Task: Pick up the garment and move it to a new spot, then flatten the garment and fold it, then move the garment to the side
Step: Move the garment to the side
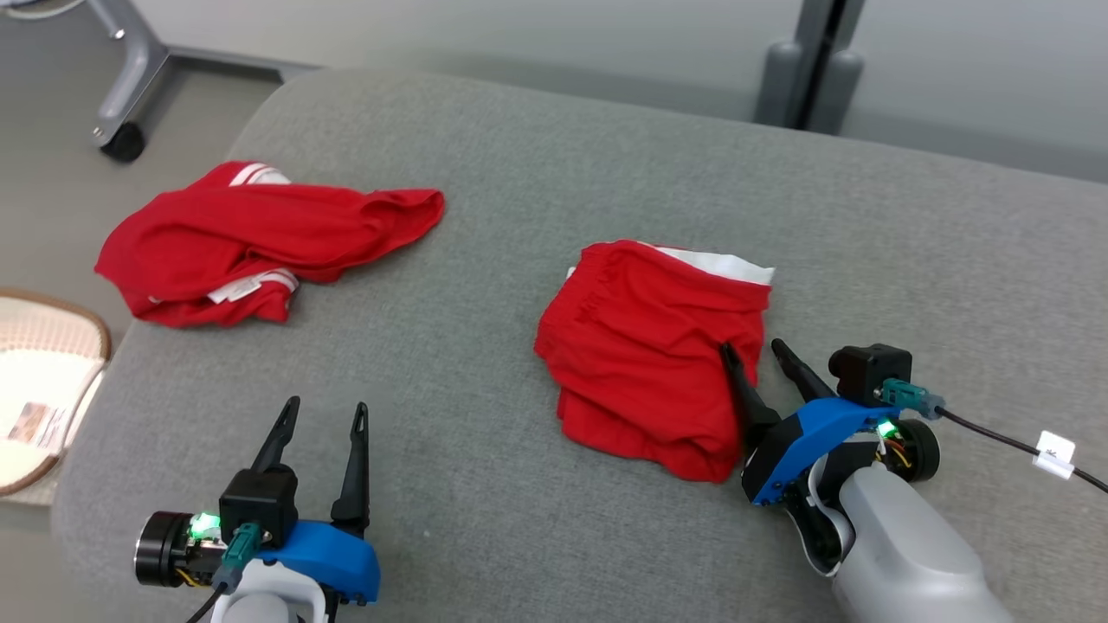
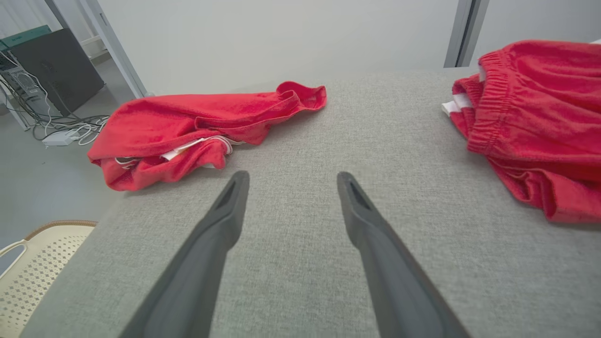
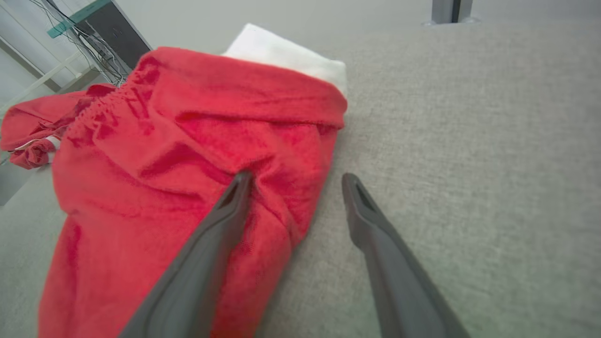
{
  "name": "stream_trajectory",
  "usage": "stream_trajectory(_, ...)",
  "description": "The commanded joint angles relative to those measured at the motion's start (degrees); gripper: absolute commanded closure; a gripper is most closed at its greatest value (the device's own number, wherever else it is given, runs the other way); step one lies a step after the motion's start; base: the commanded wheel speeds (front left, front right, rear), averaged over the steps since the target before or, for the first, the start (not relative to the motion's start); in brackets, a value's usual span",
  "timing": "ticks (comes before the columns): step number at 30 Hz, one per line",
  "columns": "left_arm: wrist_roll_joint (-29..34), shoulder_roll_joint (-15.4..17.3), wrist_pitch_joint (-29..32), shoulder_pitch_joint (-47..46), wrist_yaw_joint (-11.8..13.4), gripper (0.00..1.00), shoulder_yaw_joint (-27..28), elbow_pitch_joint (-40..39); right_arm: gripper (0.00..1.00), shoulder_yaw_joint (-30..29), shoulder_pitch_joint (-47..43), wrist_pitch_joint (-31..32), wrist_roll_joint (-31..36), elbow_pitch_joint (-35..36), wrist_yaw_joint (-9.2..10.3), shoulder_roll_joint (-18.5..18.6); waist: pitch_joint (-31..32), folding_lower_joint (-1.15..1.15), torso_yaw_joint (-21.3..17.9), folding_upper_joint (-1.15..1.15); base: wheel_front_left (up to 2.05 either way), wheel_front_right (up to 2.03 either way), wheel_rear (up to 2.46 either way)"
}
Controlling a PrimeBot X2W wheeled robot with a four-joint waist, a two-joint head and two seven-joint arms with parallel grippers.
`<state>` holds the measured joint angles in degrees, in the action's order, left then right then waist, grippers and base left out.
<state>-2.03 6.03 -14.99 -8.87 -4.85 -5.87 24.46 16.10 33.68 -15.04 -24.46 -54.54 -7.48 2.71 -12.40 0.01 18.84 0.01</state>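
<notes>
Left gripper [image 1: 326, 403] sits low at the near left over bare grey cushion [image 1: 519, 216], jaws wide apart, nothing between them; the left wrist view confirms both fingers [image 2: 225, 220] are clear of cloth. Right gripper [image 1: 751, 346] is at the near right, jaws also wide apart, gripping nothing. Its left finger [image 3: 220, 220] lies over the right edge of the shorts [image 1: 645, 346], tip at a crease; its right finger is over bare cushion just beside that edge. Whether the left tip touches the cloth cannot be told.

Shorts: red, folded into a compact stack at mid-cushion, white layer [image 1: 727, 264] showing at the far edge. Crumpled garment [image 1: 260, 234], red with white stripes, lies well apart at the far left. Pale basket [image 1: 43, 372] stands beside the cushion, left.
</notes>
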Motion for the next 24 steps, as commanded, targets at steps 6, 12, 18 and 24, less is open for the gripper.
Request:
stream_trajectory(6, -0.32, 0.04, -0.27, -1.22, -0.44, 0.00, 0.66, -0.09, 1.00, 5.79, 2.03, -0.06, -6.12, -3.47, -0.09, -0.01, -2.22, -0.01, 1.62, -0.01, 0.00, 0.00, 0.00)
stream_trajectory(12, 0.02, -0.03, -0.27, -0.94, -0.69, 0.00, 0.49, -1.22, 1.00, 3.27, 1.41, -0.13, -5.98, -0.30, -0.02, 0.45, -1.14, -0.01, -1.92, -0.01, 0.00, 0.00, 0.00)
stream_trajectory(18, 0.86, -0.04, -0.27, -0.31, -1.04, 0.00, -0.87, -2.63, 1.00, 1.76, -2.73, -0.12, -5.97, 4.18, -0.02, 0.38, 0.84, -0.01, -10.38, -0.01, 0.00, 0.00, 0.00)
stream_trajectory(24, 1.50, -0.12, -0.27, -0.97, -1.25, 0.00, -2.31, -4.14, 1.00, 3.66, -5.99, -0.12, -6.31, 7.93, -0.02, 0.37, 1.50, -0.01, -21.96, -0.01, 0.00, 0.00, 0.00)
